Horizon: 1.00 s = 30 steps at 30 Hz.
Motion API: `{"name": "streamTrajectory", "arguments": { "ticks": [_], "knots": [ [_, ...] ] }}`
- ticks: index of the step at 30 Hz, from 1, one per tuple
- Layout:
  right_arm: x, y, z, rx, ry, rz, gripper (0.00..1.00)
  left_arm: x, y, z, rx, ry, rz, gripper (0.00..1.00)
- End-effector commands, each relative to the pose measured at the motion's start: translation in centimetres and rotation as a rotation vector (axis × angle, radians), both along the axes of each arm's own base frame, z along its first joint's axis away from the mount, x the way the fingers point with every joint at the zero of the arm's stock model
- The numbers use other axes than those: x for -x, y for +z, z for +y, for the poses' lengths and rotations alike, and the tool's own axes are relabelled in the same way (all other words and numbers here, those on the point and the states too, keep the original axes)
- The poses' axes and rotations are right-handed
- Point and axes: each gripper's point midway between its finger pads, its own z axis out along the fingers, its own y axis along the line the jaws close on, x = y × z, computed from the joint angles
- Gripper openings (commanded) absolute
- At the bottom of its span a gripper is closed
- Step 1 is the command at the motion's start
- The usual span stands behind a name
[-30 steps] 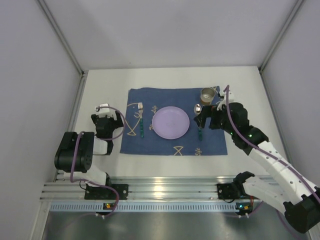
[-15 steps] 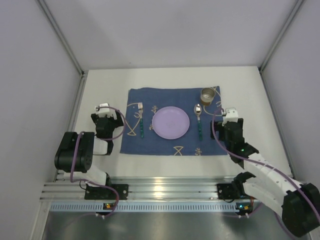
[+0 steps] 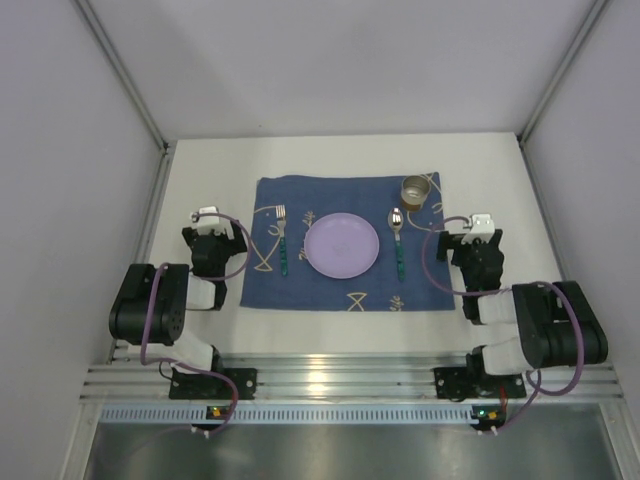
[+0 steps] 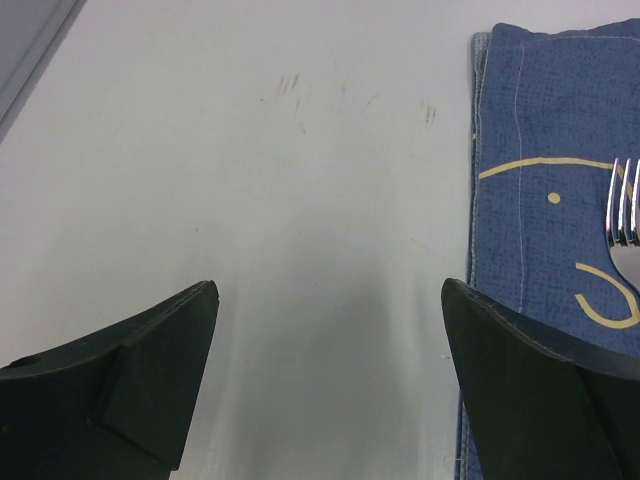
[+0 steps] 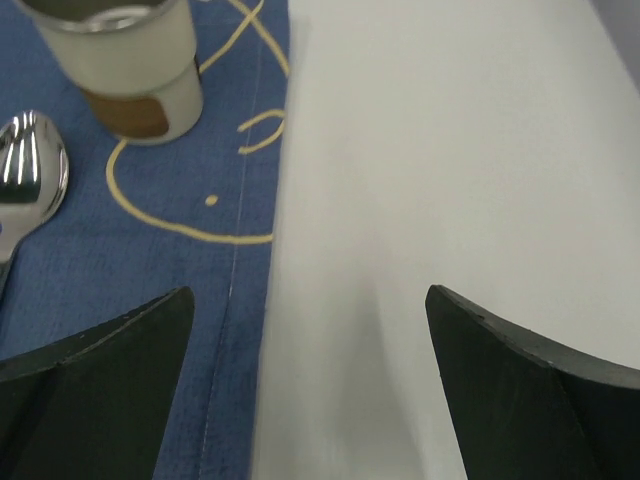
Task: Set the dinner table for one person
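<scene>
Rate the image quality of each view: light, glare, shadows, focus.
Top external: even, soft light, with glare on the metal rail by the arm bases. Left wrist: fork tines glint, cloth weave sharp, the left tool dark and featureless. Right wrist: bright reflections on the spoon bowl, a faint shadow on the dinner table, cup cropped at the top.

R arm [image 3: 545,330]: 1 s ago stretched out over the cloth's [image 3: 345,290] R side, right tool [image 3: 472,240] above the spoon [image 3: 397,240] handle, just near side of the cup [image 3: 417,190]. At 0.5 s it's pulling back. Now the arm is folded down at the near R; the tool is off the cloth, over bare desk [image 3: 500,170] just R of the cloth edge. Spoon handle, partly hidden before, now shows full length in top view.
</scene>
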Motion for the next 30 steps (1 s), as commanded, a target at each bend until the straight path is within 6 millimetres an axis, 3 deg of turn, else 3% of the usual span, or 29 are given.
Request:
{"name": "streamTrajectory", "arguments": {
  "ticks": [1,5,30],
  "knots": [
    [-2.1,4.3,1.8,-0.001,0.108,-0.183,1.0,-0.4,1.9,-0.4,-0.007,-0.019,-0.077,0.99],
    [-2.8,4.1,0.0,-0.026,-0.007,-0.16,1.0,-0.4,1.9,-0.4,-0.007,-0.019,-0.079,0.98],
    [-2.9,4.1,-0.1,-0.028,-0.012,-0.158,1.0,-0.4,1.8,-0.4,-0.007,-0.019,-0.077,0.98]
  ]
}}
